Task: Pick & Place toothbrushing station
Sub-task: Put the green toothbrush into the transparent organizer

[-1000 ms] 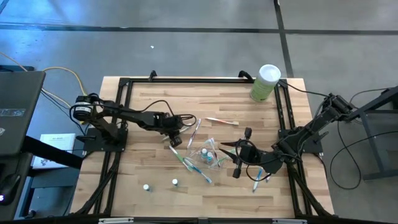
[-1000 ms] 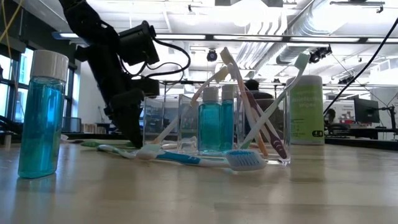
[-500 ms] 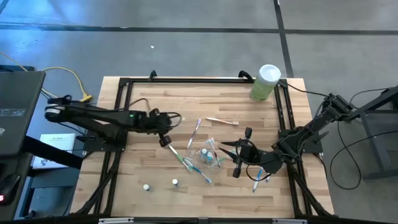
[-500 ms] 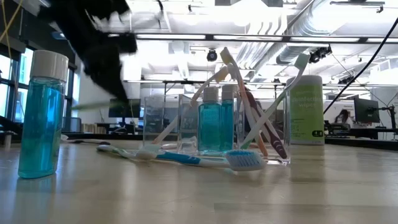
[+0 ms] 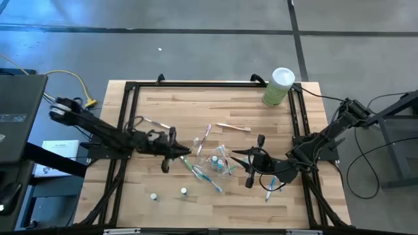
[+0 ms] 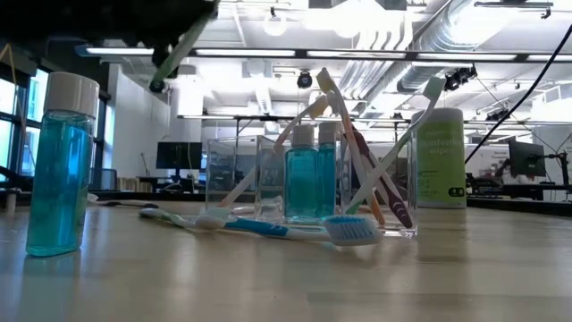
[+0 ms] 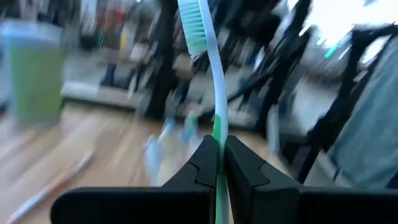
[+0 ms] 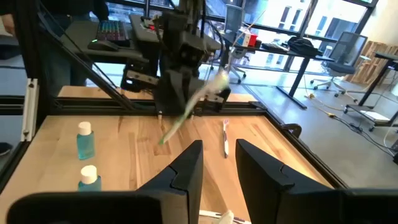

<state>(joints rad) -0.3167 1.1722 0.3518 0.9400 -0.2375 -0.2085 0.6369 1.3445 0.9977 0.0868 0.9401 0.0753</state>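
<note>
Only one thing carries print — the pale-green canister (image 6: 441, 157), standing just behind the clear cup (image 6: 380, 183) in the low view. Its label has lines of white lettering, too small and soft to read.

Open-plan lab office, desks with monitors (image 6: 174, 154), office chairs (image 8: 341, 48), exposed ceiling ducts (image 6: 407, 36)
</note>
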